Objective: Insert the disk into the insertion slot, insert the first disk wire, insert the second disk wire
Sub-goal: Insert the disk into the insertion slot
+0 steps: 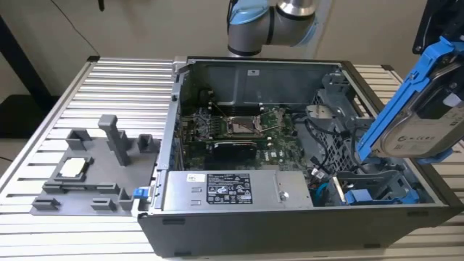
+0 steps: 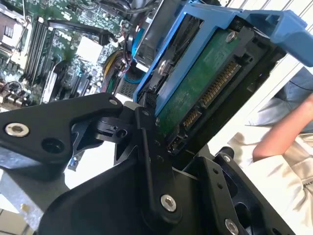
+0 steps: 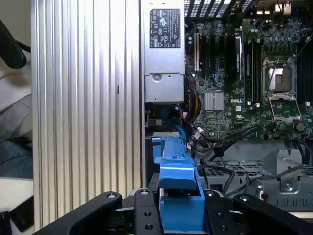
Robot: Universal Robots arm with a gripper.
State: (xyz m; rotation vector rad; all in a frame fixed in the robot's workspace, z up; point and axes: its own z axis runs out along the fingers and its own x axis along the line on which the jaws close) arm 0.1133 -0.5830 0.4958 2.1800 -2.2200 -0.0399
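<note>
Disk (image 1: 424,117): we log it held in the air, tilted, above the case (image 1: 290,239) at the cage (image 1: 339,119) corner, not yet in any bay. Which opening of the cage is the slot, we cannot tell.

Gripper (image 3: 178,210): closed onto the disk's blue frame, with a finger (image 2: 146,147) pressed to each side and nothing else in its hold.

Case, contents: motherboard (image 1: 239,128) on its floor; power supply (image 1: 228,189) along one wall; the cage beside that, with a second blue carrier (image 1: 377,196) low in it; loose cables (image 1: 319,179) between supply and cage.

Outside the case: a grey fixture (image 1: 94,168) on the table (image 1: 116,87), at the exterior view's left, with a small square part (image 1: 75,167) seated in it.

Risks, as we judge them: the tilt could drive a frame corner against the cage rim and jam it; the cables could be pinched under the disk; a hold on one end could let the disk swing
</note>
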